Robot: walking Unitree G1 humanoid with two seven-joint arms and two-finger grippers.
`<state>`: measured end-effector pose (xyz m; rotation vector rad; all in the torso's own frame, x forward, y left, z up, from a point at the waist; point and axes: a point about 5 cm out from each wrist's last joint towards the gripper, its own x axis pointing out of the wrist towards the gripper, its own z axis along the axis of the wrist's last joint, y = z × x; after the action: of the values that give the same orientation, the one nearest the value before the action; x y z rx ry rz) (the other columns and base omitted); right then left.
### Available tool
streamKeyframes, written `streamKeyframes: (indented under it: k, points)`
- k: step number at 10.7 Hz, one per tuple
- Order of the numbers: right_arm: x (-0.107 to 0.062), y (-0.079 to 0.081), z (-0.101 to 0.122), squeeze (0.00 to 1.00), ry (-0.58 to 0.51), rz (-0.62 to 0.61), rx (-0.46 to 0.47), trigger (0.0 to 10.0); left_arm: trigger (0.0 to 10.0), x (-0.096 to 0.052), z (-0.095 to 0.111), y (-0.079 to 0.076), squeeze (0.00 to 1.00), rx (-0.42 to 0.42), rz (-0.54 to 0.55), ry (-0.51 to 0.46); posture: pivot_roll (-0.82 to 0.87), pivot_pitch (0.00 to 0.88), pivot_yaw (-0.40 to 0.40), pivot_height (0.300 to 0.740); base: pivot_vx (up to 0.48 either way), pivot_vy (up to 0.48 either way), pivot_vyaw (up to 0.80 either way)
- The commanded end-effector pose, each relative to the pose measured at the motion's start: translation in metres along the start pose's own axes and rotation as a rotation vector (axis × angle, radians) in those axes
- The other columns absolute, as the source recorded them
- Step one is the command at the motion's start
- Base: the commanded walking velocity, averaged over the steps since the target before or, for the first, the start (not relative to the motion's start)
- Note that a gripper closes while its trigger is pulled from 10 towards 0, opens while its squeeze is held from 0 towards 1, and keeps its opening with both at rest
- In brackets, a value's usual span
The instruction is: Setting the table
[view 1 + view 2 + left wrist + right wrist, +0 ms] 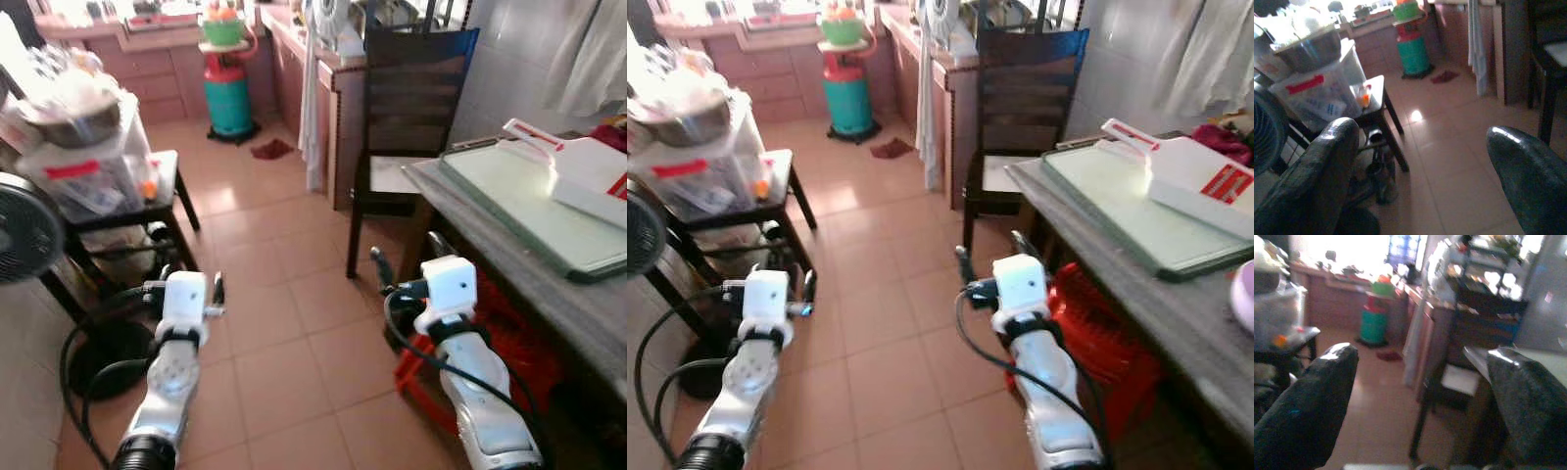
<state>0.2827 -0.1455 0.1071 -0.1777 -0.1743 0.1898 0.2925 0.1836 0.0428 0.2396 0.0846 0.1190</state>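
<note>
Pincers forward, spread, empty.

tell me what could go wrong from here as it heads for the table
1. The right tool hangs open close beside the table edge; swinging it up could clip the edge.
2. The white dustpan lies on the green board, so a careless reach might knock it.
3. The dark chair stands tight against the table's far end, narrowing the approach.
</note>
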Motion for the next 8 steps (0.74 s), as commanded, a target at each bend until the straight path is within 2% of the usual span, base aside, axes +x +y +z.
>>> streamKeyframes:
  k: [1, 2, 3, 4, 7, 8]
  points:
    - [-0.004, -0.009, -0.012, 0.00, 0.044, -0.033, -0.004, 10.0, 10.0, 0.001, -0.003, -0.009, 0.00, 0.008, -0.022, 0.019, 0.06, 0.000, 0.031, 0.740, 0.000, 0.356, 0.00]
    - [-0.005, -0.010, -0.028, 0.00, 0.103, -0.033, -0.002, 10.0, 10.0, -0.003, -0.016, -0.013, 0.00, 0.009, -0.065, 0.078, 0.06, 0.000, 0.026, 0.740, 0.000, 0.352, 0.00]
    - [-0.010, -0.013, -0.049, 0.00, 0.191, -0.070, 0.019, 10.0, 10.0, -0.009, -0.029, -0.019, 0.00, 0.039, -0.157, 0.136, 0.06, 0.000, 0.021, 0.740, 0.000, 0.000, 0.00]
    - [-0.016, -0.015, -0.069, 0.00, 0.277, -0.106, 0.051, 10.0, 10.0, -0.013, -0.042, -0.020, 0.00, 0.054, -0.202, 0.214, 0.07, 0.000, 0.020, 0.740, 0.000, 0.000, 0.00]
    - [-0.051, -0.011, -0.122, 0.00, 0.591, -0.146, 0.135, 10.0, 10.0, -0.036, -0.077, -0.027, 0.00, 0.117, -0.302, 0.437, 0.06, 0.000, 0.026, 0.740, 0.000, 0.000, 0.00]
    - [-0.065, -0.007, -0.135, 0.00, 0.689, -0.164, 0.178, 10.0, 10.0, -0.047, -0.090, -0.030, 0.00, 0.104, -0.327, 0.546, 0.06, 0.000, 0.032, 0.740, 0.000, 0.000, 0.00]
